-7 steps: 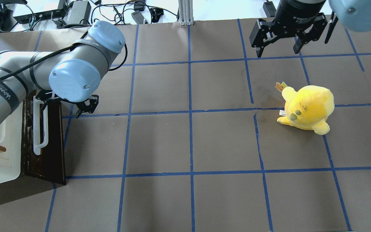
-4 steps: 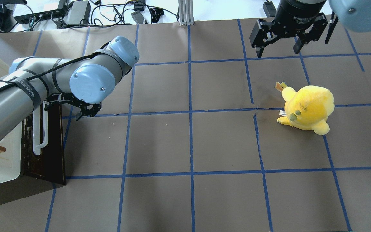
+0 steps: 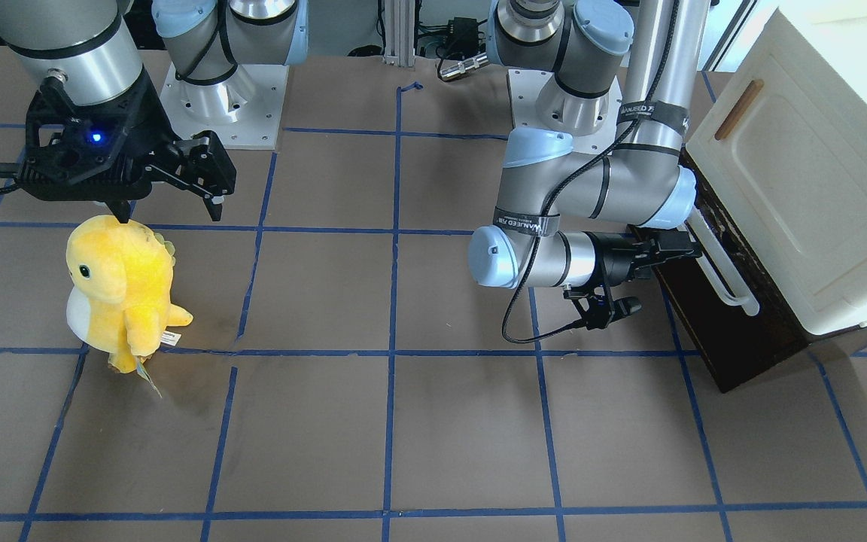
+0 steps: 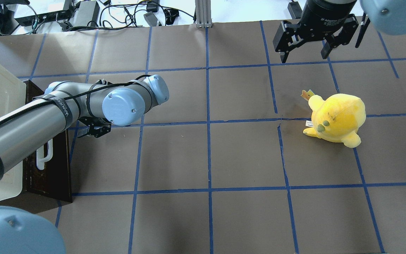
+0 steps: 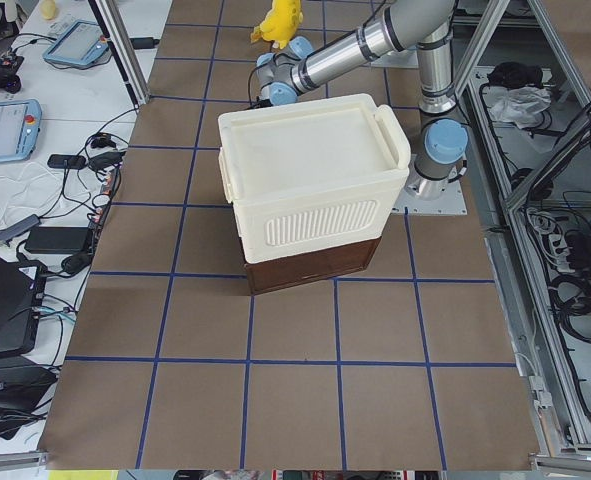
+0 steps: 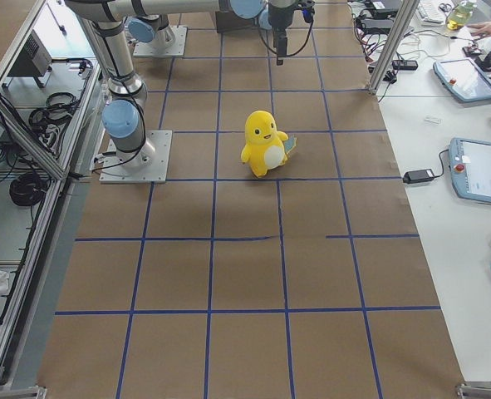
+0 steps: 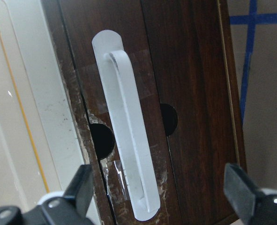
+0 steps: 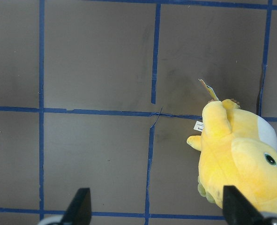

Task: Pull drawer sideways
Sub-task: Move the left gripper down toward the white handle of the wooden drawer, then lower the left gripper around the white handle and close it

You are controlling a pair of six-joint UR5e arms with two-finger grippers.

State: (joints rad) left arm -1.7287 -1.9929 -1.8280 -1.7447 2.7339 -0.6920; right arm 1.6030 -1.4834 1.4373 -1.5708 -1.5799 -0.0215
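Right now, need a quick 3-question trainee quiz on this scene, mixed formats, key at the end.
1. True or false: the left gripper is shut on the white bar handle.
2. Which thing stands near the right gripper? A) yellow plush toy B) red mug C) cardboard box
3. Fill in: the handle is fixed to the front of the dark brown ____.
Key: 1 false, it is open and not touching the handle. 2 A. 3 drawer.
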